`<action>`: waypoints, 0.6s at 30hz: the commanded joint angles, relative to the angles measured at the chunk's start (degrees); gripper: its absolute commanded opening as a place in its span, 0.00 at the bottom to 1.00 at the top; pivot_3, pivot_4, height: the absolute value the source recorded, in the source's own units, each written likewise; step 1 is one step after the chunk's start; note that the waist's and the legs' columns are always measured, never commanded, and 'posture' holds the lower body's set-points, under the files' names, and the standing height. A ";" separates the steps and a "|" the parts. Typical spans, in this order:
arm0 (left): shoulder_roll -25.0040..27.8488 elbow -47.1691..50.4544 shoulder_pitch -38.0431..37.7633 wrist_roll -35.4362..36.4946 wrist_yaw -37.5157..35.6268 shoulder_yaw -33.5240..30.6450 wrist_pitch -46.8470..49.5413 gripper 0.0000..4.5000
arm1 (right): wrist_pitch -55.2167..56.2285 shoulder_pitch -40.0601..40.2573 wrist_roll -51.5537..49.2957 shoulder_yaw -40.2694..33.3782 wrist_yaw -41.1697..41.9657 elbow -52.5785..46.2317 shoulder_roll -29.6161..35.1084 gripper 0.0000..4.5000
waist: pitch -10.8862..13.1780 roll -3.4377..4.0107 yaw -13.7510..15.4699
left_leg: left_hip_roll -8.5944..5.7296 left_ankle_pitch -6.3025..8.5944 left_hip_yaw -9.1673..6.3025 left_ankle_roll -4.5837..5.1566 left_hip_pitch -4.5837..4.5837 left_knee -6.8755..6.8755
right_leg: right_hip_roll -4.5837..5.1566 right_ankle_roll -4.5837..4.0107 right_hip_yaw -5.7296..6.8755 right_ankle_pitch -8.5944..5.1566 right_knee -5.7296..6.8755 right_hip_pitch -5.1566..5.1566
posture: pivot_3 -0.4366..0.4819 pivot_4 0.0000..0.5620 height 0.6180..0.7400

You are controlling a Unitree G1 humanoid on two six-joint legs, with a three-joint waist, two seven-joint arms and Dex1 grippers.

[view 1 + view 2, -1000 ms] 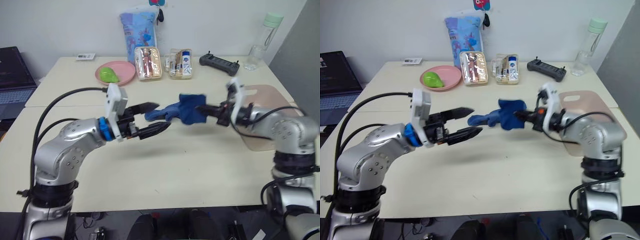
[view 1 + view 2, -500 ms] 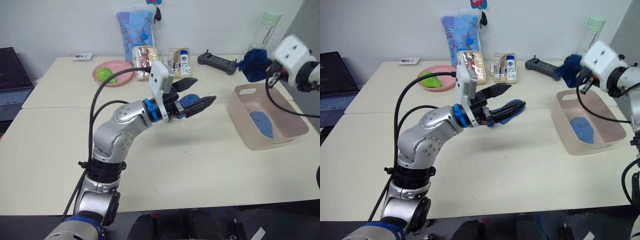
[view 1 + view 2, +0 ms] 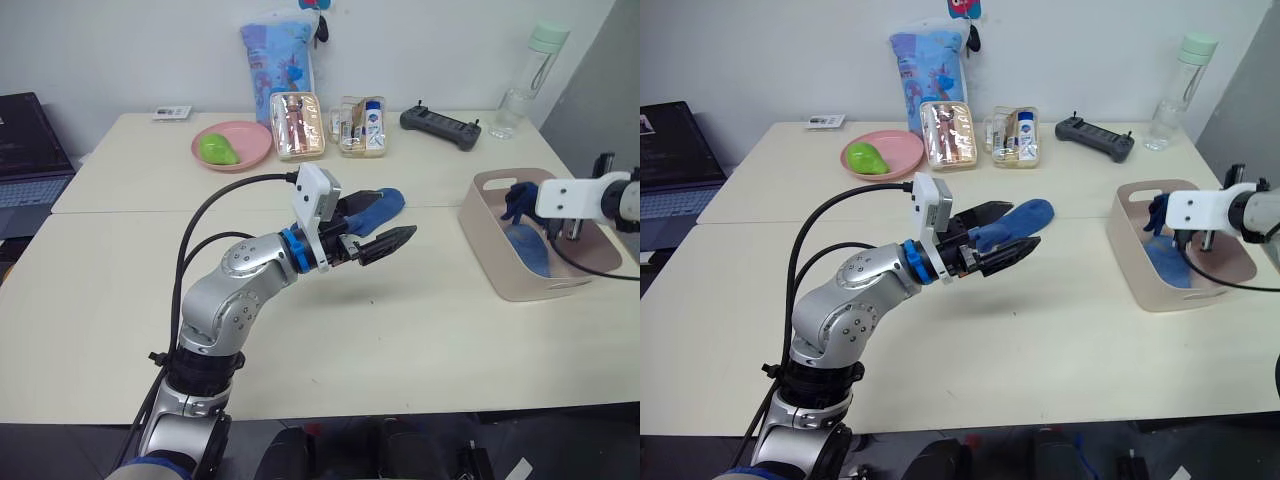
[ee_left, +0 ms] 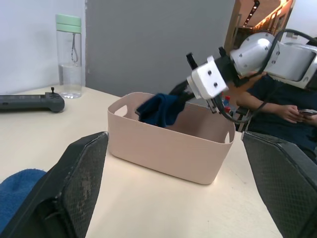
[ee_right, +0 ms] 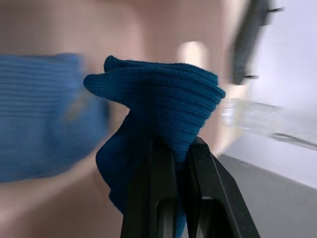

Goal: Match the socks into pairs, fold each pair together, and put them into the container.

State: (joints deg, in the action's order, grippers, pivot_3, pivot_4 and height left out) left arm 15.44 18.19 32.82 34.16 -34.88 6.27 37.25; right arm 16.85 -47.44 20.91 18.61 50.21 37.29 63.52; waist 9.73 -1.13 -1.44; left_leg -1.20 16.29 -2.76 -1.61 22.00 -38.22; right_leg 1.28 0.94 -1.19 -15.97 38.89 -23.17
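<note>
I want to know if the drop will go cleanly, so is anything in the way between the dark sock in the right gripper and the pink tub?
Nothing visible blocks it. The right gripper holds the dark blue sock over the open pink tub, where a lighter blue sock already lies.

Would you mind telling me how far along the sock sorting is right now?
Done: one medium blue sock lies in the pale pink plastic tub. In hand: the right gripper holds a dark navy sock over it. Left: a blue sock on the table by the open left gripper.
</note>
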 commanded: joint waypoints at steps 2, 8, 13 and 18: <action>-0.14 1.53 1.50 0.16 -0.67 0.05 -0.69 1.00 | -1.48 1.18 -0.46 -1.99 3.21 -2.46 0.15 0.00 | 0.00 0.00 -0.11 | 0.00 0.00 0.02 0.00 -0.01 -0.01 | 0.00 0.00 -0.02 0.00 0.02 0.00 | 0.48 0.27 1.00; 0.19 1.11 1.52 0.01 -1.21 -0.28 -0.81 1.00 | -4.55 2.39 -3.69 -3.40 8.96 -5.42 -1.00 0.19 | 0.00 0.01 -0.13 | 0.01 -0.02 -0.01 -0.03 -0.06 -0.01 | -0.01 -0.01 0.01 0.00 0.09 0.00 | 0.48 0.27 1.00; 0.74 0.79 1.08 -0.46 -1.37 -0.49 -1.34 1.00 | -13.68 0.63 -10.18 -6.04 18.97 -10.40 -1.28 0.58 | 0.00 0.01 -0.08 | 0.00 -0.02 -0.02 -0.03 -0.05 -0.02 | -0.01 0.00 0.01 0.01 0.08 0.01 | 0.48 0.27 1.00; 1.06 -0.17 1.38 -0.75 -1.36 -1.21 -2.07 1.00 | -23.43 -7.28 -14.03 -7.50 28.71 -12.18 -0.39 0.82 | 0.01 0.04 -0.13 | 0.01 0.00 -0.04 0.01 -0.07 -0.04 | -0.01 -0.02 0.03 0.01 0.11 0.01 | 0.48 0.27 1.00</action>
State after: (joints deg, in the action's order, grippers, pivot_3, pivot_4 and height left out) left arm 16.25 17.29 33.41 33.59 -35.78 6.32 36.77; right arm -4.00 -51.51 8.60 14.18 76.30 27.00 61.38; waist 9.74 -1.09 -1.56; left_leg -1.20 16.29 -2.82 -1.60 21.93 -38.27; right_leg 1.28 0.92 -1.13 -15.95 39.00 -23.16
